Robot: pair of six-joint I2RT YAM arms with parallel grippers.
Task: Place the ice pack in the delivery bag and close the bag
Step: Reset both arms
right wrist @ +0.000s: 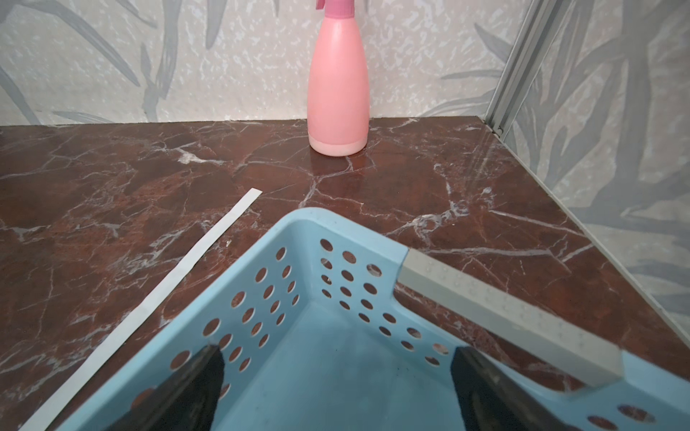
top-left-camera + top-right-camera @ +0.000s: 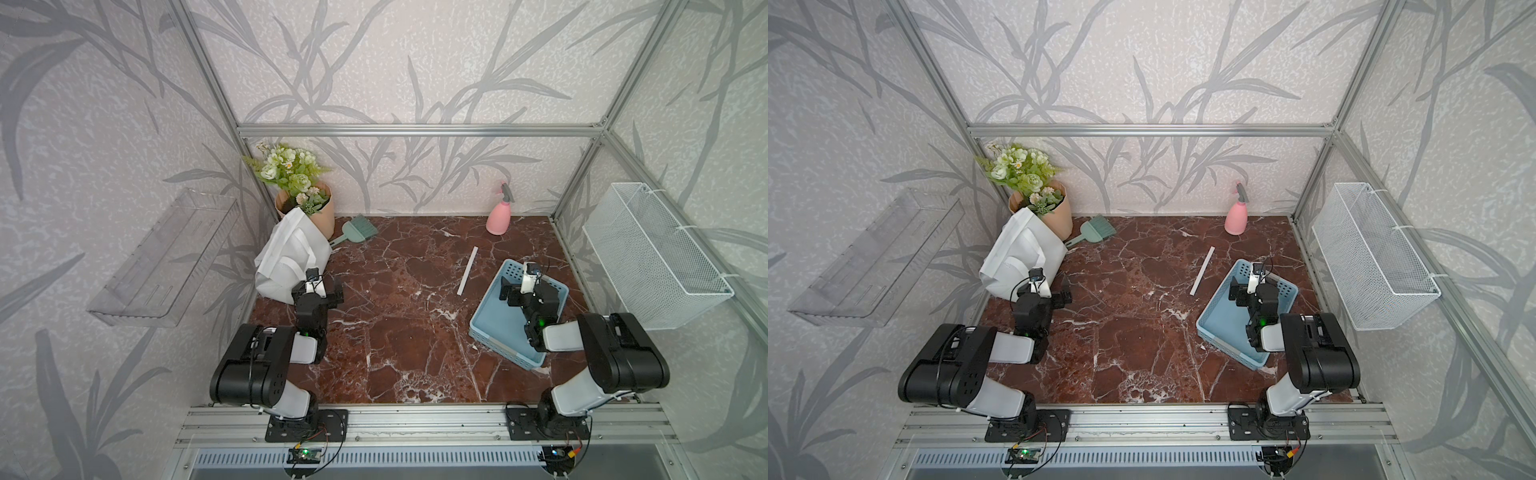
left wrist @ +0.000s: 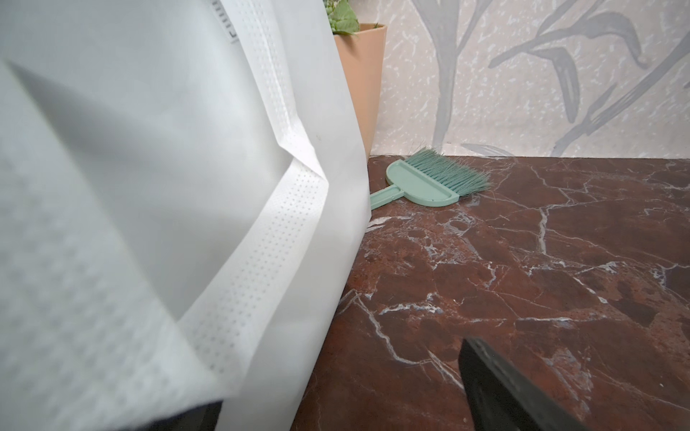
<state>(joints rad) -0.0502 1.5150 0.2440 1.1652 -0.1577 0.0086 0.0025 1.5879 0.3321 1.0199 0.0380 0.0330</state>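
Right jaws hang spread above blue tray [image 1: 295,224].

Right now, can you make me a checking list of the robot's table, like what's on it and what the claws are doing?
Surface: brown marble-look tabletop, no spills seen.
Job's things: white delivery bag stands at the back, in front of the flower pot; ice pack, nothing seen.
Clutter: blue tray, white strip, pink spray bottle, green brush.
Grippers: left gripper open and empty, right up by the bag; right gripper open and empty, over the tray.
Cables: thin wires at the arm bases and wrists, none on the tabletop.
Surroundings: clear shelf and white wire basket on the side walls.
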